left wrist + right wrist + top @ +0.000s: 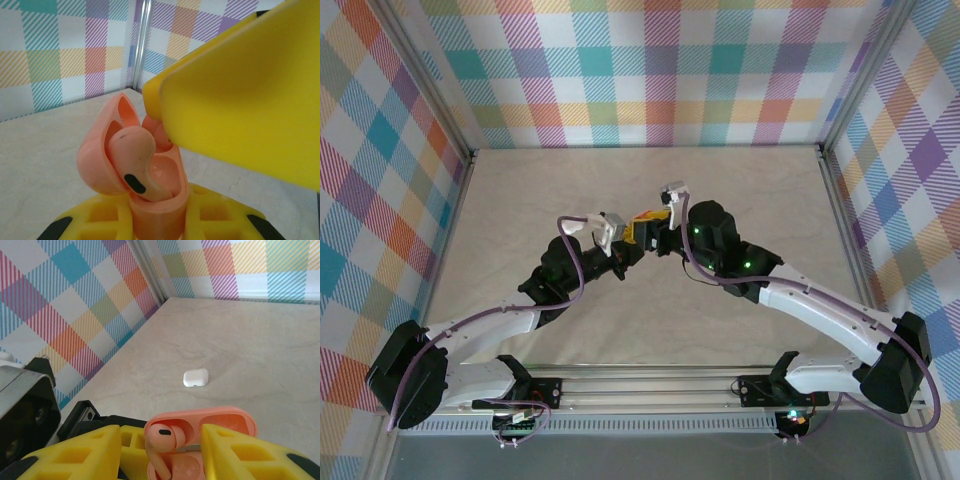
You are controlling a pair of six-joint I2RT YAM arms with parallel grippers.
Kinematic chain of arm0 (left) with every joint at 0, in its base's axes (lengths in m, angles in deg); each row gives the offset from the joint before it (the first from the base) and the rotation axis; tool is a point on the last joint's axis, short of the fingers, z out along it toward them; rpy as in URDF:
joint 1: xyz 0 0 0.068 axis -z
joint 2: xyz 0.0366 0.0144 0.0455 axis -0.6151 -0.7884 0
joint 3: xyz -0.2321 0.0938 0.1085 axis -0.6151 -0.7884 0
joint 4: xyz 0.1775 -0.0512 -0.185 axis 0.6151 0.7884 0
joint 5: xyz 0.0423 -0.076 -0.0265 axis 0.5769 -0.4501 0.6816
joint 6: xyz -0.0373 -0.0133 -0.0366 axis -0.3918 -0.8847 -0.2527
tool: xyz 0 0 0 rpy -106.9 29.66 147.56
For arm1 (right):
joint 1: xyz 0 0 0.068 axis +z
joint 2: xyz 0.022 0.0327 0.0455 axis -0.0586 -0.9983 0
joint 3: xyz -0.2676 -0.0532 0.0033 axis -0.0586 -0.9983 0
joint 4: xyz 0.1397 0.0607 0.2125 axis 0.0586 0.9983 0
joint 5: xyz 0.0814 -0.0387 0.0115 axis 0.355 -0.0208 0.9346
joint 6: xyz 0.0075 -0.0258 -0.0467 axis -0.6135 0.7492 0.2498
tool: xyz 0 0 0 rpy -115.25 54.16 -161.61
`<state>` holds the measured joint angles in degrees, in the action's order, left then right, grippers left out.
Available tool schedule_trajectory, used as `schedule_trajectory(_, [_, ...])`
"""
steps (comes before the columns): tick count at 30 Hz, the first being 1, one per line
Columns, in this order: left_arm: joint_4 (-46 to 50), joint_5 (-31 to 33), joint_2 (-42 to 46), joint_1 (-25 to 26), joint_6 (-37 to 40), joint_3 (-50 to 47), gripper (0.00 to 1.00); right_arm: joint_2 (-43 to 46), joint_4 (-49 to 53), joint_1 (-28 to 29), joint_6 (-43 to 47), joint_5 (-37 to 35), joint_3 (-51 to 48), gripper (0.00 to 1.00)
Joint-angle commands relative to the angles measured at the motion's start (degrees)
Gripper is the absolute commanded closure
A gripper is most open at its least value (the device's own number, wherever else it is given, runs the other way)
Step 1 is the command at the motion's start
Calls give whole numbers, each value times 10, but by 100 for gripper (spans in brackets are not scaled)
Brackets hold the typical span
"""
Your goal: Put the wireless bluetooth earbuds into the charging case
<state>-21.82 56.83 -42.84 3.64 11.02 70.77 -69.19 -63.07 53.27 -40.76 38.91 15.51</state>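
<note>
left pincer (157, 222) clamped on base of open orange charging case (100, 165), lid up. matching earbud (135, 155) half seated in it, between right pincer (160, 460) fingers; can't tell if they pinch it. likely light, slick hard plastic: i'd hold by head, press gently.

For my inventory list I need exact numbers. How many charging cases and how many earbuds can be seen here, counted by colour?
salmon charging case: 1
white charging case: 1
salmon earbud: 1
Total: 3
</note>
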Motion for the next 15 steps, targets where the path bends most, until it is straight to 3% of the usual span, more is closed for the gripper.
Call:
schedule_trajectory(1, [-18,-24,24,8,19,3,100,-11,40,-4,-27,-20,22,53])
schedule_trajectory(15, [14,-20,39,8,24,2,100,5,75,-4,-41,9,45,52])
